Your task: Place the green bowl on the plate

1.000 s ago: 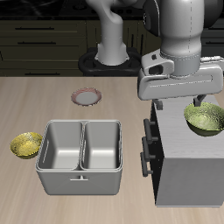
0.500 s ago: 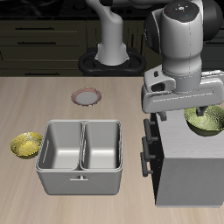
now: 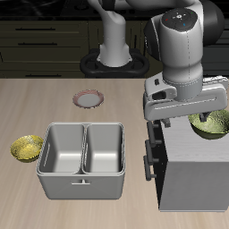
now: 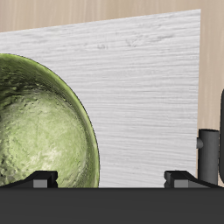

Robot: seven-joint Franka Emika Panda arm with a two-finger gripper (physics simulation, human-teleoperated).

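Hovering over the grey cabinet [image 3: 192, 170], the gripper [image 3: 207, 117] sits just above the green bowl [image 3: 211, 125], which rests on the cabinet's flat top near its back edge. Wrist view shows the bowl's rim between the two fingertips [image 4: 182, 178], which stand wide apart with nothing gripped between them, so the hand is spread and empty. Probably lined up that way so one finger can drop inside the rim and the other outside, a rim pinch. No contact visible yet. The plate [image 3: 88, 99] lies well apart on the wooden table [image 3: 36, 107], farther back than the double metal bin [image 3: 82, 159]. A smaller yellow bowl [image 3: 27, 148] sits beside the bin; not the target. Bowl needs lifting clear of the cabinet, then carrying across past the bin.
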